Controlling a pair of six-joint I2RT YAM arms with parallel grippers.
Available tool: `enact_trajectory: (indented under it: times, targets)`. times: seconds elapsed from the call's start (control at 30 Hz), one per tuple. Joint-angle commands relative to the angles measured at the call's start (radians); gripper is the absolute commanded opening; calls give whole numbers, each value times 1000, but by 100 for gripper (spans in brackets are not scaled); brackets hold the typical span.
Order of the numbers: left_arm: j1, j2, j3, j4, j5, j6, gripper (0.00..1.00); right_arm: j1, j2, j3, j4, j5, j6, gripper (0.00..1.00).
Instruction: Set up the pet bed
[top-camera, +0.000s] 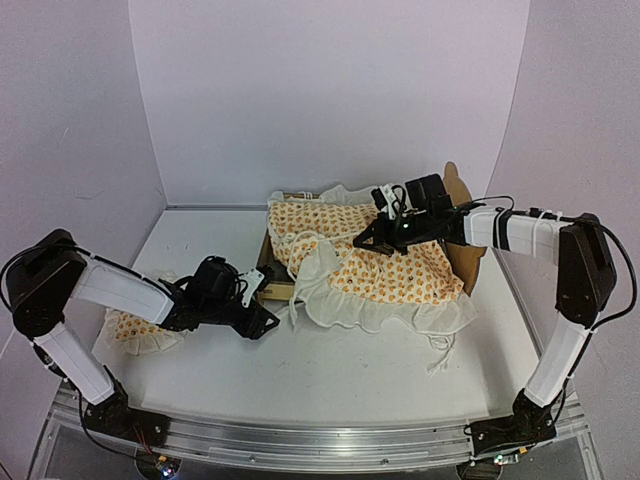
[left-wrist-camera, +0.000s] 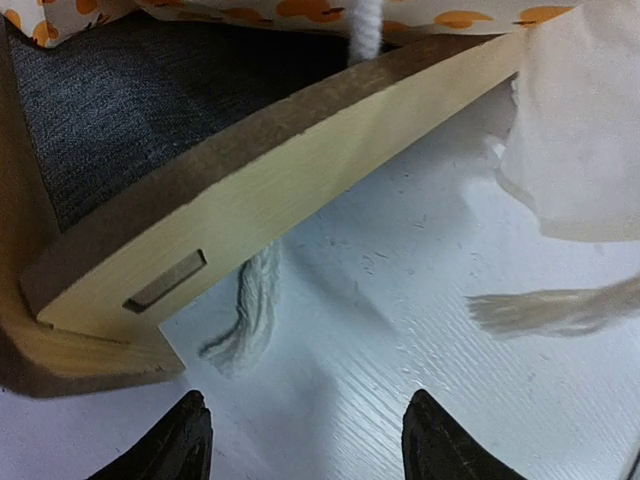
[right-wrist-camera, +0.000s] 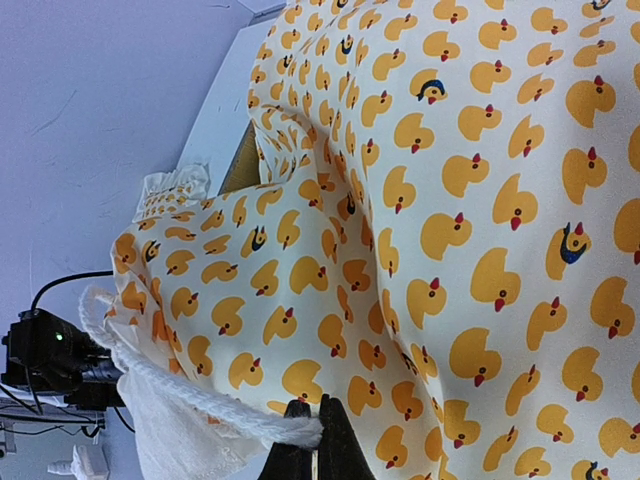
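Your pet bed, the small light plywood frame with a dark grey fabric base, sits a little right of centre. It is mostly buried under the cream ruffled cover printed with orange ducks. Its low footboard faces the left gripper, which hangs released above the white surface with nothing between its fingers. A frayed white cord trails down past that board. The right gripper is clenched on another white cord tie at the cover's edge, over the middle of the bed.

The step in hand looks like squaring the cover over the frame. Draw the tie low and slowly toward its corner, because the light frame will likely slide. Consider steadying the footboard with the left gripper first. The small matching pillow lies well apart at far left, so leave it for later.
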Motion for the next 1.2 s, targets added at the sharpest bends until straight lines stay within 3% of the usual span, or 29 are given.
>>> enact_trajectory:
  times: [0.0, 0.23, 0.47, 0.6, 0.77, 0.87, 1.0, 1.17]
  targets:
    - [3, 48, 62, 138, -103, 95, 67, -2, -50, 5, 46, -19, 11, 0]
    - [0, 149, 108, 148, -120, 146, 70, 4, -53, 8, 49, -26, 13, 0]
    - [-12, 196, 83, 149, -207, 114, 61, 21, -56, 18, 51, -35, 15, 0]
    - [-54, 193, 41, 147, -264, 119, 46, 32, -66, 14, 51, -36, 14, 0]
    - [-87, 128, -20, 145, -256, 98, 18, 57, -81, 19, 41, -35, 4, 0]
    - [-91, 79, -55, 141, -231, 78, 14, 67, -88, 23, 29, -27, -9, 0]
    - [-94, 27, -79, 135, -193, 13, 0, 76, -89, 25, 29, -22, -8, 0]
    - [-96, -135, -143, 138, -157, -58, 0, 101, -93, 40, 6, -18, -24, 0]
